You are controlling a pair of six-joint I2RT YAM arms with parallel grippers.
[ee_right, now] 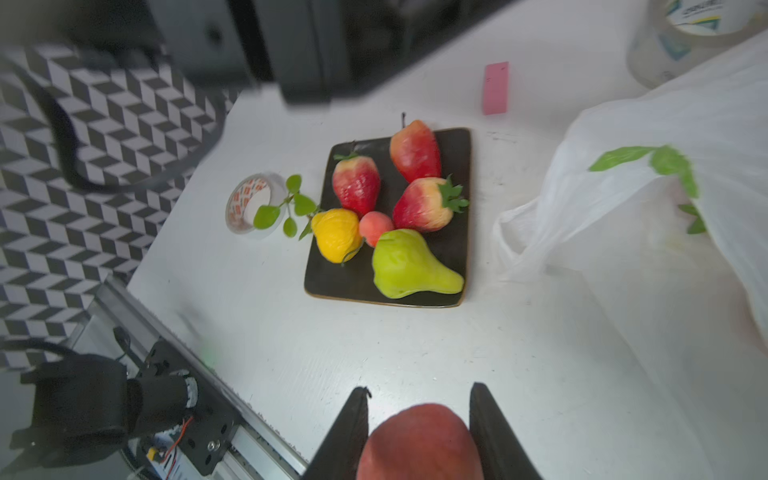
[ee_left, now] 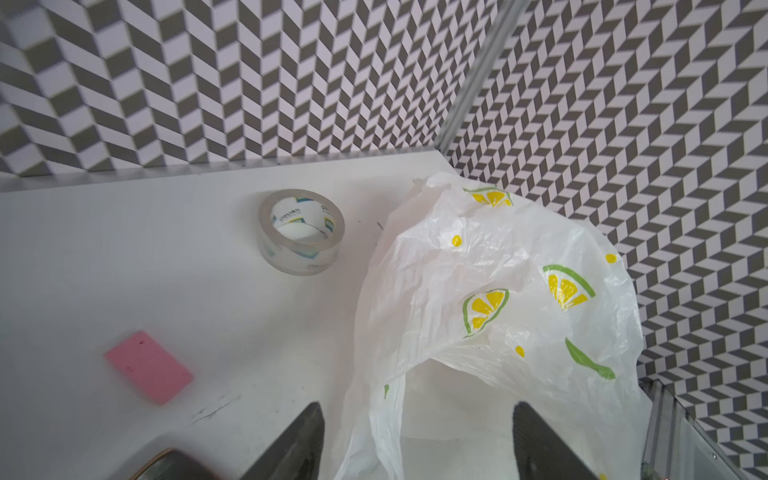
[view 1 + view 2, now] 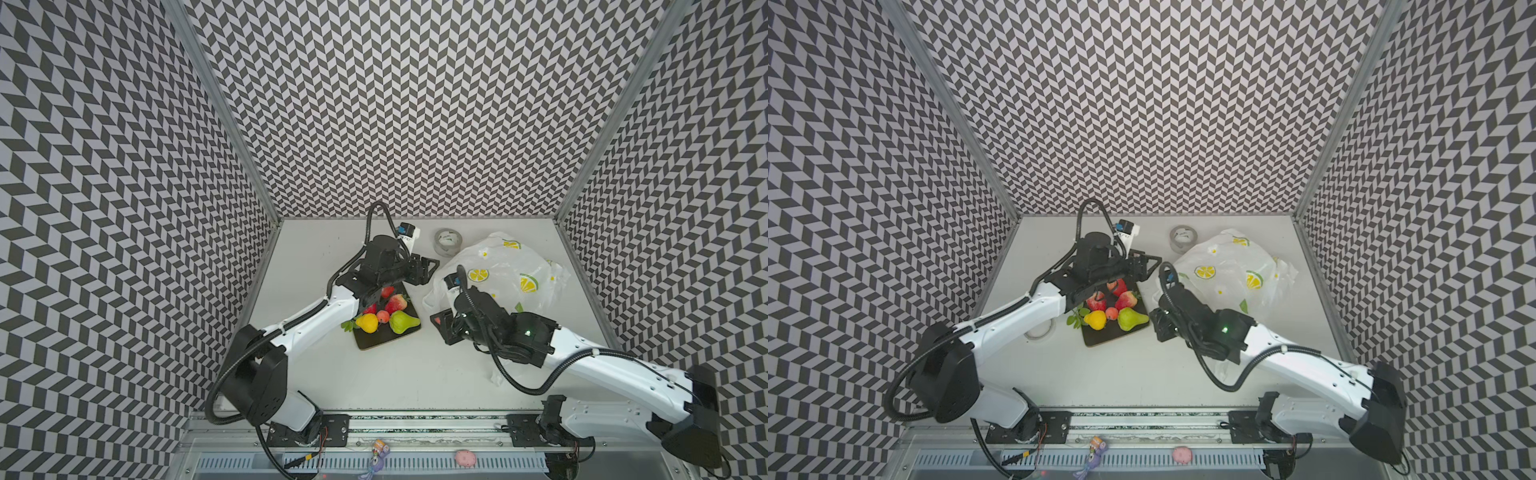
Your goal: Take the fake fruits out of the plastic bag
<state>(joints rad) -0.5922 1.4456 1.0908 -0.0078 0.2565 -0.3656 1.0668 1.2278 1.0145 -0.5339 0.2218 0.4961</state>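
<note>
Listing from left to right: small tape roll [image 3: 1038, 331], partly under the left arm, shown in a top view and in the right wrist view. Dark tray [image 3: 374, 341], left of centre, carrying six fruits that are out of the bag: lemon [image 3: 367, 323] with a leafy sprig, peach ball [image 3: 383, 316], pear [image 3: 402, 321], three strawberries [image 3: 397, 303]. Left pincer [image 2: 415, 415], at the bag mouth, just off the tray's far corner; fingers spread wide, nothing between them. Clear tape roll [image 3: 448, 242], near the back wall, just beside the bag. Right pincer [image 1: 419, 390], between tray and bag, closed on a red-orange fruit [image 1: 419, 444]; both top views give only a red sliver of it, while the right wrist view shows it plainly. Bag [image 3: 503, 266], right rear, slack and crumpled, with a lemon print. Progress, as judged: six set down, a seventh out and not yet on the tray. The left wrist view looks into the bag mouth and shows only white film; deeper folds are hidden, so what remains inside cannot be told. Pink block [image 2: 148, 366]: appears in both wrist views, hidden by the left arm in both top views.
</note>
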